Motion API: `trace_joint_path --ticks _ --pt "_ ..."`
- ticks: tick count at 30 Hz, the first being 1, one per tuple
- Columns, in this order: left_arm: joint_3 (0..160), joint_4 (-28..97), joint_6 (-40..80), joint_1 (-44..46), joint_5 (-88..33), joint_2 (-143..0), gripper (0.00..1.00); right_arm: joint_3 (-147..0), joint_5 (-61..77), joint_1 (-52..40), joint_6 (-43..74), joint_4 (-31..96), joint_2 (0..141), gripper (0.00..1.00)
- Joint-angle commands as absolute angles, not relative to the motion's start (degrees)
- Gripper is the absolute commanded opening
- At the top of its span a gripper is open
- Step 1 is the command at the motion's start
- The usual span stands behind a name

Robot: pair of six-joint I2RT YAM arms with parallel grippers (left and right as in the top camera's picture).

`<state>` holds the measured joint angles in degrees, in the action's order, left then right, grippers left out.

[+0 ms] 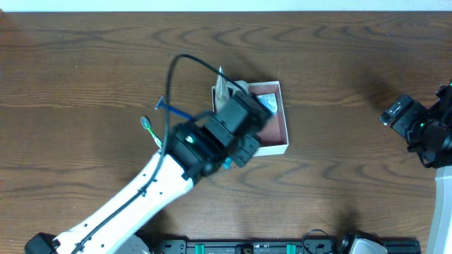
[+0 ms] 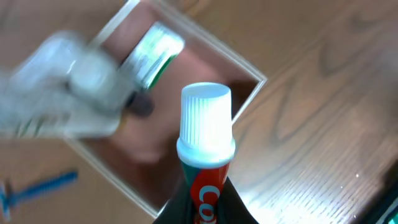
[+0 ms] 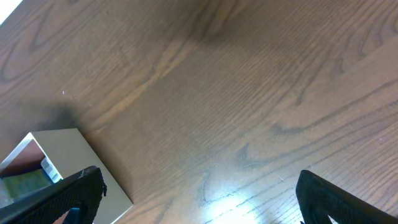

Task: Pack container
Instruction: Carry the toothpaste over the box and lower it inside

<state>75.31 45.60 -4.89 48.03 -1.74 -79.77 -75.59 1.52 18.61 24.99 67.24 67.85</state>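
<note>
the container (image 1: 274, 149) sits on the bench (image 1: 85, 63) a little right of centre, open side up. it is a shallow square white box with thin walls (image 2: 211, 50) and a reddish-brown floor. we judge it light and easily dented, likely thin card. an off-centre push would probably slide or turn it on the smooth wood. if it must be steadied, we would pinch one wall close to a corner (image 3: 68, 162), where two walls brace each other, and squeeze gently. pressing on the middle of a wall would likely bow it.

inside it lie a small green-white carton (image 2: 152, 53) and a clear packet (image 2: 62, 87), too blurred to name. both crowd one side, so the bare floor near the opposite corner looks the better spot for the next item.

the left pincer (image 2: 208, 208) hangs over the box, pressed together on a toothpaste tube (image 2: 205, 134), white ribbed cap pointing away from the fingers. the tube body should be soft and the cap stiff, so a firm squeeze risks deforming it.

on the bench to the left lie a blue razor (image 1: 173, 109) and a small green-handled item (image 1: 148, 127). the right pincer (image 3: 205, 205) waits well apart at the right edge, spread wide and empty.
</note>
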Motion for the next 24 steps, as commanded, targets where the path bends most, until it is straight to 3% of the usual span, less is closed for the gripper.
trace_joint_path --ticks 1,9,24 --pt "75.99 43.7 -15.0 50.7 -0.36 -79.59 0.07 -76.27 1.5 19.22 25.23 67.26 67.51 0.99" --pt "75.99 42.72 -31.2 51.29 -0.36 -82.85 0.06 -76.27 1.52 19.22 25.23 67.26 67.51 0.99" --pt "75.99 40.51 -43.94 51.31 2.76 -98.17 0.06 -76.27 1.52 19.22 25.21 67.26 67.51 0.99"
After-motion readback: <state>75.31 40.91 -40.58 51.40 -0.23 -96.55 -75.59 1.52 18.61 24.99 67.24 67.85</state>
